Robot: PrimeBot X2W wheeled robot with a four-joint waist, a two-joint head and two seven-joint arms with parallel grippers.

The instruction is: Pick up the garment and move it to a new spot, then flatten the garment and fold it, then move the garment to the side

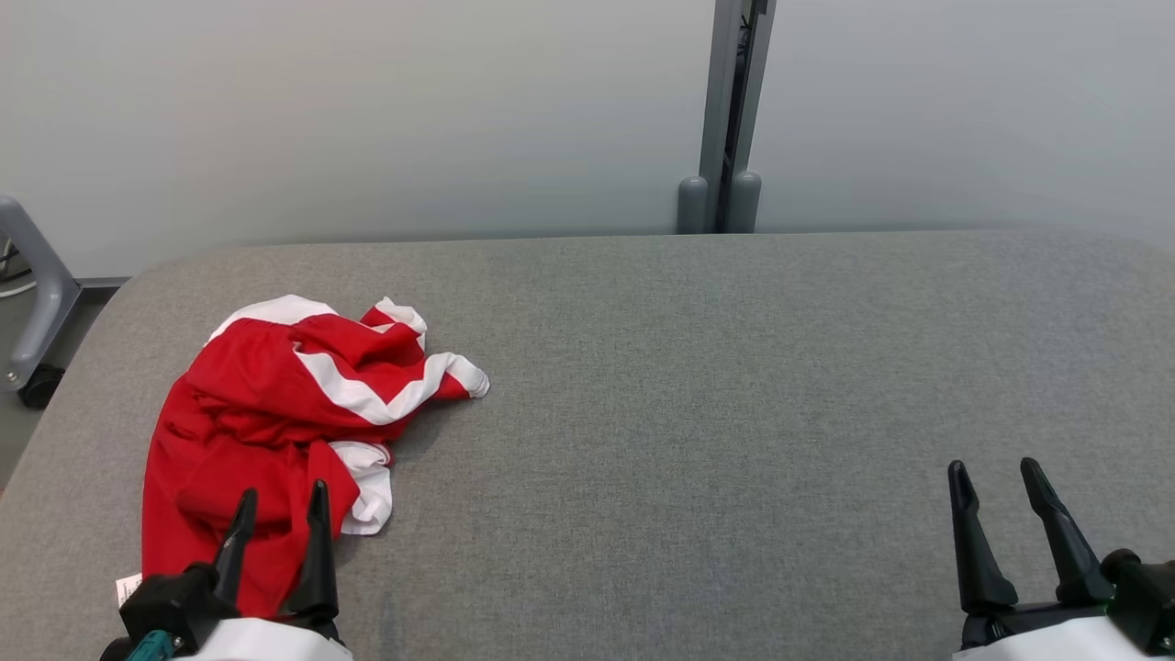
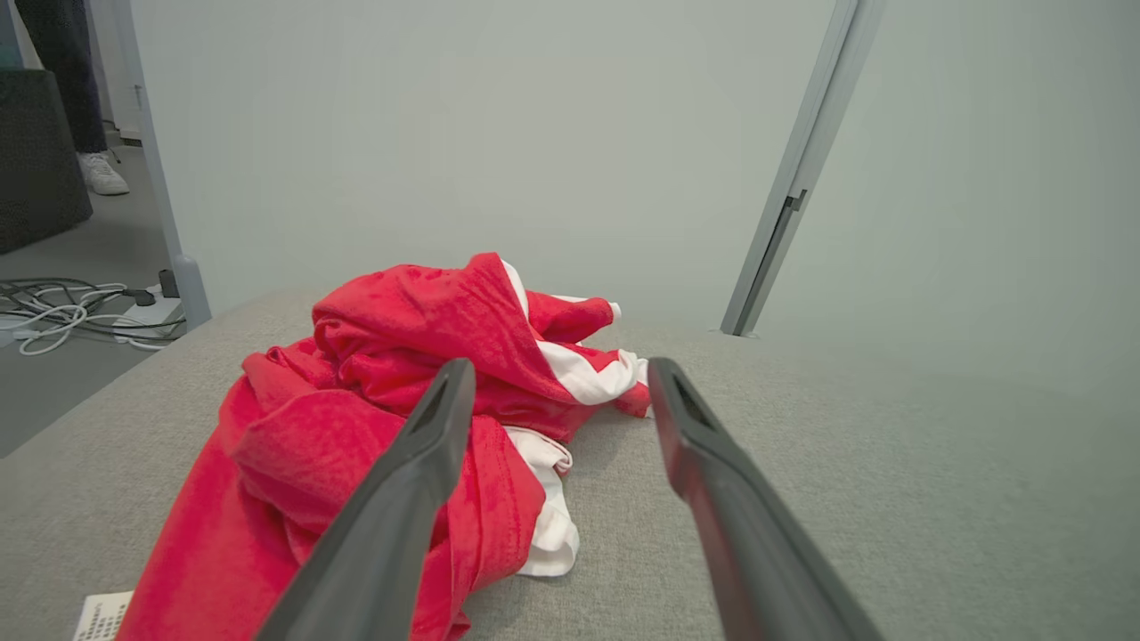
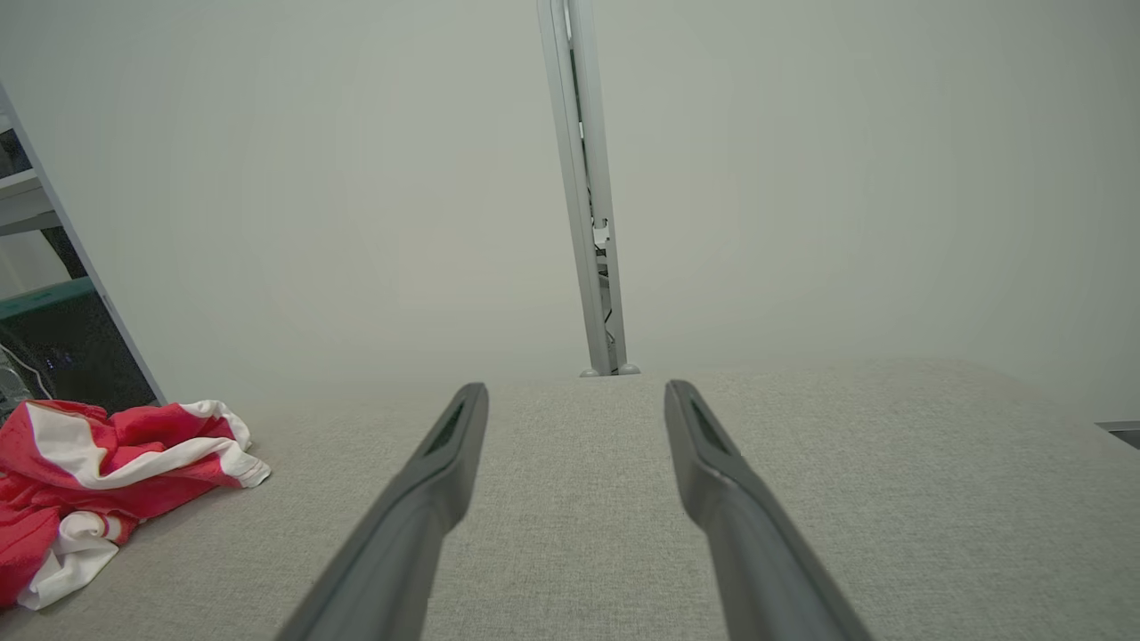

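Note:
A crumpled red garment [image 1: 266, 413] with white bands lies in a heap on the left side of the grey table [image 1: 698, 386]. My left gripper [image 1: 283, 491] hovers open over the heap's near edge, nothing between its fingers. From the left wrist, the garment [image 2: 392, 401] lies just ahead and to the left of the spread gripper [image 2: 557, 374]. My right gripper [image 1: 991, 468] stands open at the lower right, far from the cloth. The right wrist view has the garment [image 3: 98, 463] at its left edge, with the right gripper [image 3: 574, 392] over bare fabric.
A grey post [image 1: 730, 110] rises behind the table's far edge against a pale wall. A grey frame with a caster [image 1: 37, 303] stands off the table's left end. Cables [image 2: 71, 307] lie on the floor there, and a person's shoe [image 2: 102, 174] shows beyond. A white label [image 1: 128, 588] sticks out by the garment.

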